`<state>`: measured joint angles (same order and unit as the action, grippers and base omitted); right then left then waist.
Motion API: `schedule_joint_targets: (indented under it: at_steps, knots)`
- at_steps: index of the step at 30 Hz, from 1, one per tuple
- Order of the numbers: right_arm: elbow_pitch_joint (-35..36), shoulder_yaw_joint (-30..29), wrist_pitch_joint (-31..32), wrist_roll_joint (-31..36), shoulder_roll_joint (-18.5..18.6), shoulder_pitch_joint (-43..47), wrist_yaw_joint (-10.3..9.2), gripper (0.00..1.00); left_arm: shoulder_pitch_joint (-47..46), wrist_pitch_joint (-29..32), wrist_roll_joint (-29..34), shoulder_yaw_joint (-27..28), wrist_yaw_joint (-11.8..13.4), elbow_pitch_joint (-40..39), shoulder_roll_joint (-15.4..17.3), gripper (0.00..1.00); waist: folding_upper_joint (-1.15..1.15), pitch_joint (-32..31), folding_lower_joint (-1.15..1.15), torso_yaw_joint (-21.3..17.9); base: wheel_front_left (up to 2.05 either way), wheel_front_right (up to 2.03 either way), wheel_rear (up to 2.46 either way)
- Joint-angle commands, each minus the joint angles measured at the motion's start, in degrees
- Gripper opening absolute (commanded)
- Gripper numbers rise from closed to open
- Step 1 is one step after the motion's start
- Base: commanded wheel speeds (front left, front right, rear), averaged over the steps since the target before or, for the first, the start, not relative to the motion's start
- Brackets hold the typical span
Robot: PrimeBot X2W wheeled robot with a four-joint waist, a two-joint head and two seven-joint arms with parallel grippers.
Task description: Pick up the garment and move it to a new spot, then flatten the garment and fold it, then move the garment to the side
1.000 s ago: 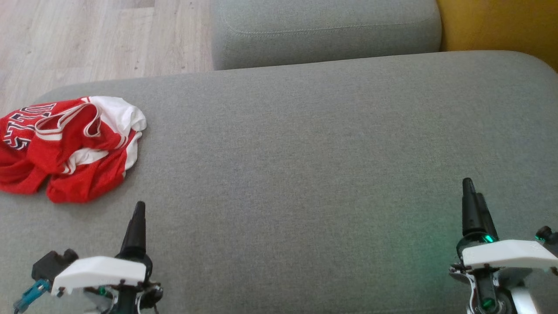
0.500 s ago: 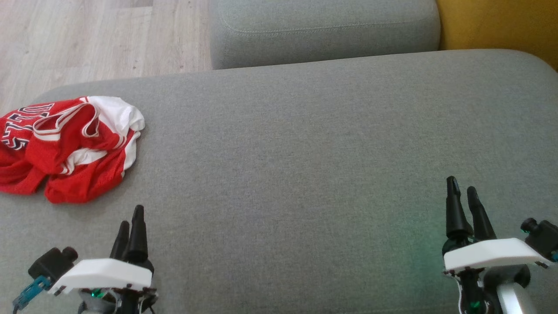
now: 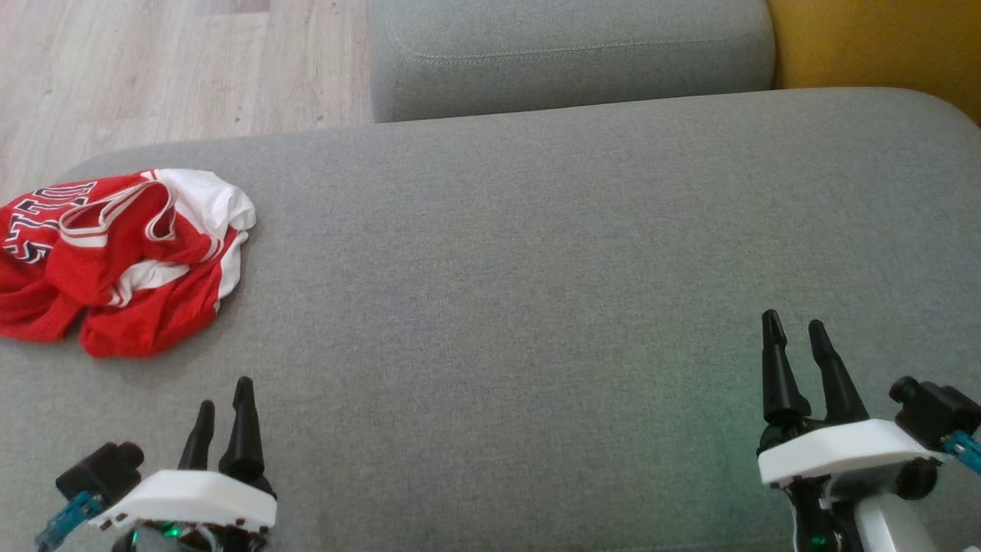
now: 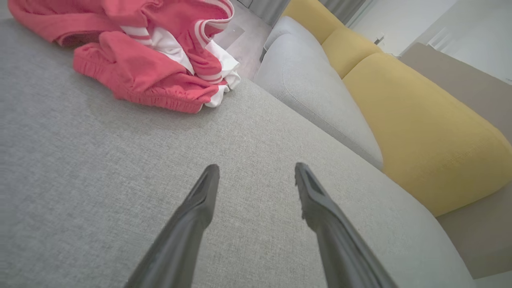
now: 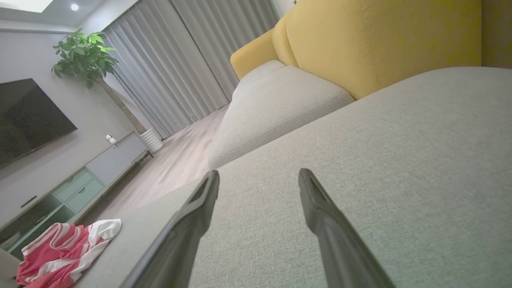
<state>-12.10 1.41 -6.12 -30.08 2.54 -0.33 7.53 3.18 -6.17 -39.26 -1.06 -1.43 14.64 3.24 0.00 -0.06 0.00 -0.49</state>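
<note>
Loosely bunched, the garment (image 3: 123, 261) stretches sideways across the cushion (image 3: 536, 307), lettering leftward.

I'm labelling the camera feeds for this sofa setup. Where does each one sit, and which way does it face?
Head view: on the robot's head, looking down at the grey sofa cushion, with the crumpled red garment at far left; left gripper and right gripper show, both open.
Left wrist view: low over the cushion, facing the garment and yellow backrest; its own fingers show.
Right wrist view: low, facing across the cushion toward a TV and plant; its fingers show.
Shared: all three show the garment.
</note>
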Motion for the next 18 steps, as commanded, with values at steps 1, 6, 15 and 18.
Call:
schedule_joint_targets:
  at_steps: [1,6,15,18]
  knots:
    - [2.2,0.9,-0.9,2.7,0.7,-1.0,-0.03,1.00,-1.7,-1.0,2.6,1.2,0.5,-2.5,1.0,1.00,0.00,0.0,0.00,0.0,0.00,0.00,0.00]
    - [2.3,0.8,-1.8,6.6,0.6,-0.8,-0.03,1.00,-1.5,-1.8,6.7,1.1,0.9,-2.9,1.2,1.00,0.00,-0.1,0.00,0.1,0.00,0.00,0.00]
    - [2.3,0.7,-3.1,12.3,0.4,-0.6,-0.03,1.00,-0.9,-3.1,13.0,0.8,1.6,-3.6,1.5,1.00,0.00,-0.2,0.00,0.1,0.00,0.00,0.00]
    - [2.1,0.7,-3.6,14.5,0.3,-0.6,-0.03,1.00,-0.8,-3.6,15.2,0.7,1.8,-4.0,1.6,1.00,0.00,-0.2,0.00,0.1,0.00,0.00,0.00]
